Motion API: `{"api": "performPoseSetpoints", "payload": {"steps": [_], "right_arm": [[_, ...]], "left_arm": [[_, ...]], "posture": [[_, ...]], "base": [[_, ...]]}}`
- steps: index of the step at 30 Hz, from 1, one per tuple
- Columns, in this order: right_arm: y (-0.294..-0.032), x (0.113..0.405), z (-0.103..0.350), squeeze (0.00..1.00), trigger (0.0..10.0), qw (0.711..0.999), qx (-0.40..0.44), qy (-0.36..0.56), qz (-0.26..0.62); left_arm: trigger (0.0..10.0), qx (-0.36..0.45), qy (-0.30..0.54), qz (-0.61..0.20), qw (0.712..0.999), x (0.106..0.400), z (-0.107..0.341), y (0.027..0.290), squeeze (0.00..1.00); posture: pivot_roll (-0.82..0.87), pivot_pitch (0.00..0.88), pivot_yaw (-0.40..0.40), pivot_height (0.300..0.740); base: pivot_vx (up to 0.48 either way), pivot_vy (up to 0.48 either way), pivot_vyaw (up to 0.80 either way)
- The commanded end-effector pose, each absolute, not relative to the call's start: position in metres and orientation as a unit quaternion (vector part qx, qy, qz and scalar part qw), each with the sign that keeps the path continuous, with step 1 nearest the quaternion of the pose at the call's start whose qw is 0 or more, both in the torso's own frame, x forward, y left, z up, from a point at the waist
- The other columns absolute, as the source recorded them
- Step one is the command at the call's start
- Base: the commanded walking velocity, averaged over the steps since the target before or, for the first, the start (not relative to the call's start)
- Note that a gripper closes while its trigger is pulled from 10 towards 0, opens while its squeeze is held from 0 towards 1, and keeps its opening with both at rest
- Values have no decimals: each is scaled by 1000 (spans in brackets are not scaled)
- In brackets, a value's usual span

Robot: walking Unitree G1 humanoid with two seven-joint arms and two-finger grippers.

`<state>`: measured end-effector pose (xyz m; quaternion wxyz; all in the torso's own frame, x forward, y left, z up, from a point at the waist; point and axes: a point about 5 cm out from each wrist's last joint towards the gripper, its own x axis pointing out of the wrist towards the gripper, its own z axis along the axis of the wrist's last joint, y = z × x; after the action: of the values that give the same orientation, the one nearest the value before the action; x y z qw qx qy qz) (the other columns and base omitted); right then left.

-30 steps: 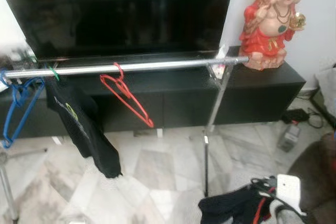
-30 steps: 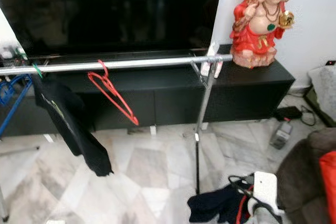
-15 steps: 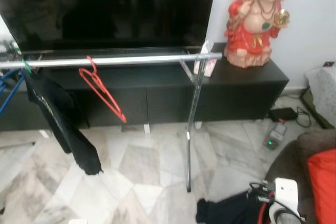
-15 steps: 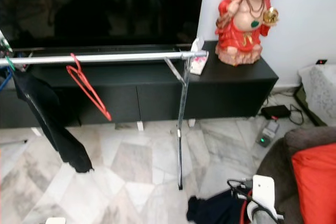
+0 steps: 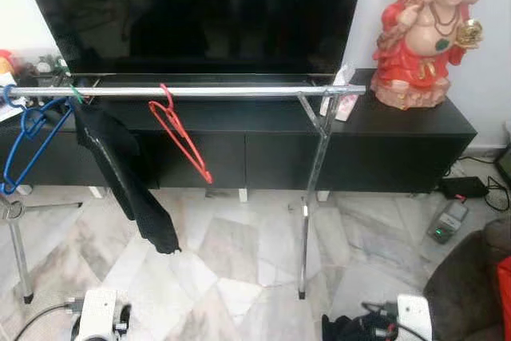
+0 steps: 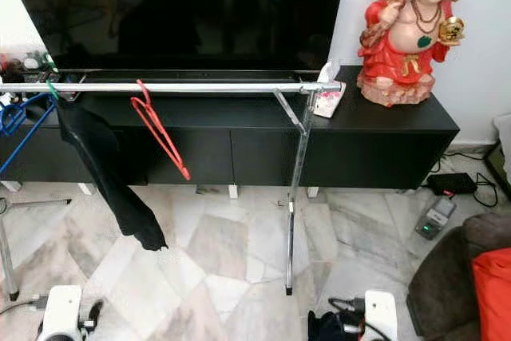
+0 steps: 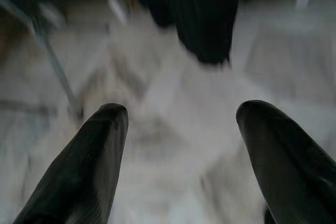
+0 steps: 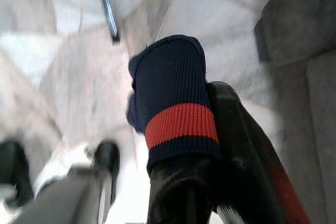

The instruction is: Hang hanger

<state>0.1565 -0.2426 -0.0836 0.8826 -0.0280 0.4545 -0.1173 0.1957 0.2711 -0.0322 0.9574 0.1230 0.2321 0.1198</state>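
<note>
Ahead of both grippers, high up: dark TV [image 5: 200, 13] on long black cabinet [image 5: 383, 141], red statue [image 5: 427, 37] at the cabinet end off beyond the right gripper.

Nearer than the cabinet, above gripper height: silver rail [image 5: 200, 91], long axis running crosswise, left to right. Upright post [image 5: 311, 197] under its right-hand end, almost straight ahead of the right gripper.

Hanging on the rail, from the left gripper's side inward: blue hanger [image 5: 28, 141] at the far end, black garment [image 5: 120, 173] drooping toward the floor, red hanger [image 5: 184, 137] tilted. Bare stretch of rail between red hanger and post; judged the best open room for the hook.

Marble floor [image 5: 239, 253] open below the rail. Brown sofa [image 6: 447, 277] close on the outer side of the right gripper, limiting a swing that way.

Right gripper [image 8: 205, 177] low, near the floor, closed on navy garment [image 8: 173, 82] with a red band. Red strip [image 8: 286, 192] beside one finger, what it belongs to not made out; no hook made out there either. Bare rail lies up, forward and slightly inward from this gripper.

Left gripper [image 7: 178, 156] low, fingers spread wide, nothing between them, pointing at the floor below the black garment's hem. Nearer to the hangers; left arm judged the working one.
</note>
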Motion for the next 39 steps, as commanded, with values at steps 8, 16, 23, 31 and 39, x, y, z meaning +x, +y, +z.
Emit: {"api": "performPoseSetpoints", "payload": {"steps": [8, 16, 23, 31, 39], "right_arm": [[-242, 152, -86, 0, 10000, 876, -27, 471, -102], [-245, 152, -85, 0, 10000, 874, -28, 473, -104], [-244, 154, -85, 0, 10000, 877, -26, 467, -110], [-243, 154, -85, 0, 10000, 878, -28, 465, -111], [-242, 154, -85, 0, 10000, 878, -29, 465, -106]], "left_arm": [[10000, 149, 52, 49, 986, 228, 24, 239, 0], [10000, 121, 13, 20, 992, 231, 44, 210, 0], [10000, 121, 20, 18, 992, 236, 51, 210, 0], [10000, 120, 17, 19, 992, 240, 56, 211, 0], [10000, 117, 12, 12, 993, 243, 60, 207, 0]], "posture": [[7, 0, -37, 740], [10, 0, -45, 740], [1, 0, -36, 740], [2, 0, -34, 740], [1, 0, -33, 740]], "base": [[0, 0, 0], [0, 0, 0], [155, 0, 0], [300, 0, 0], [332, 0, 0]]}}
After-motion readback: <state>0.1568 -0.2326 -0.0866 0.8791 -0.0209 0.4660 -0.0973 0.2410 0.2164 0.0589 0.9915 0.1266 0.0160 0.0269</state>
